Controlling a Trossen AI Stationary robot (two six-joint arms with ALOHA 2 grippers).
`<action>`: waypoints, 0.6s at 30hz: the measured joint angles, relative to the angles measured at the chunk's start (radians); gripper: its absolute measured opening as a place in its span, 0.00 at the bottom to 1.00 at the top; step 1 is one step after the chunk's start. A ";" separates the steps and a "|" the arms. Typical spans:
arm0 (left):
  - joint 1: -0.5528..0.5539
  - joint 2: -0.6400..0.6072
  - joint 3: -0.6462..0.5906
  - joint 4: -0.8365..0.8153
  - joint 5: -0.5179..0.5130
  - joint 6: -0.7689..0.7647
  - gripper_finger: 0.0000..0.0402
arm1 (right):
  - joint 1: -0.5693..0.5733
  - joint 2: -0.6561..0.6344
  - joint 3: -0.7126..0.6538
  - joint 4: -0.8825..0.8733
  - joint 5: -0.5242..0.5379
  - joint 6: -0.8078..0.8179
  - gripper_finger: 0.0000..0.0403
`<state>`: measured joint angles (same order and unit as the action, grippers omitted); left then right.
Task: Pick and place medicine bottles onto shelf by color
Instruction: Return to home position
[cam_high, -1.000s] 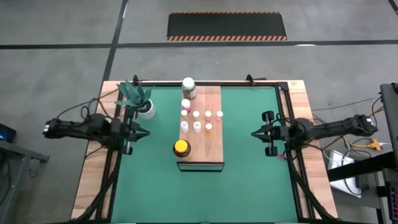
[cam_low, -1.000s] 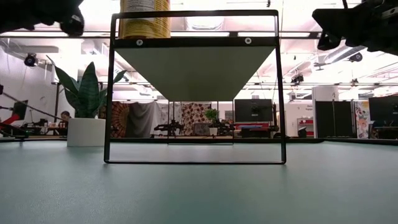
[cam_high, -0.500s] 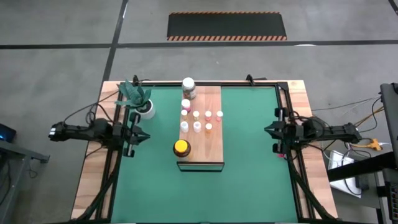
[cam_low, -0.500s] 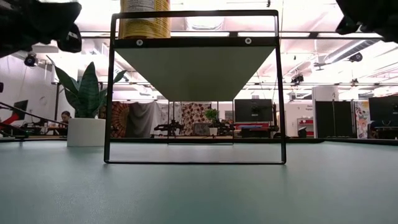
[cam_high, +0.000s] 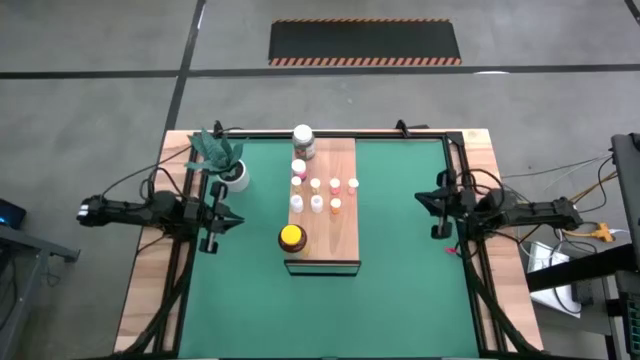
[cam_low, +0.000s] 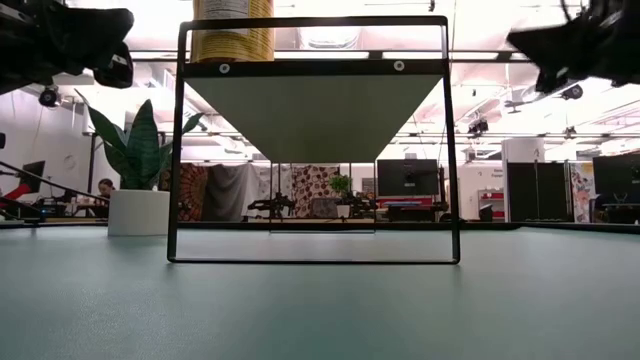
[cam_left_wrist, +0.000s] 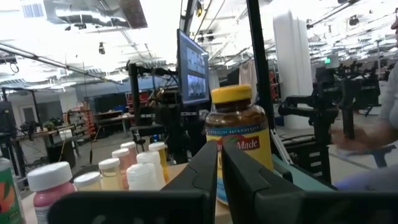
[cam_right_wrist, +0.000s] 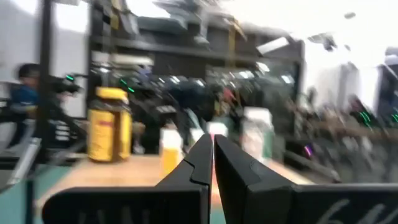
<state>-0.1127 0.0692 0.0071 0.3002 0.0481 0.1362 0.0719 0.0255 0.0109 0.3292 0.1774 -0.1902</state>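
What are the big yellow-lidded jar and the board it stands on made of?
The jar looks like glossy amber plastic, going by the sheen on its shoulder, with an opaque yellow lid and a printed label; glass can't be ruled out. The board seems to be light wood or wood laminate, with a matte, evenly pale brown surface.

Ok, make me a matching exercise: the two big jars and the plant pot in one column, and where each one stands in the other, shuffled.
Column one:
1. yellow-lidded jar
2. white-lidded jar
3. plant pot

Column two:
A. on the green mat, left of the shelf
B. back end of the shelf
C. front end of the shelf

Pairs: 1-C, 2-B, 3-A.
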 joint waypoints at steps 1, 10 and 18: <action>0.000 0.002 0.000 -0.004 0.000 0.000 0.02 | 0.000 0.005 0.000 -0.013 0.032 0.022 0.02; 0.000 0.012 -0.001 -0.002 0.000 0.001 0.02 | 0.000 0.043 0.000 -0.131 0.086 0.086 0.02; 0.000 0.013 -0.002 -0.002 0.000 0.001 0.02 | 0.000 0.056 0.000 -0.153 0.086 0.085 0.02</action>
<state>-0.1127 0.0822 0.0051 0.2981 0.0483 0.1371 0.0715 0.0814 0.0109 0.1764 0.2630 -0.1051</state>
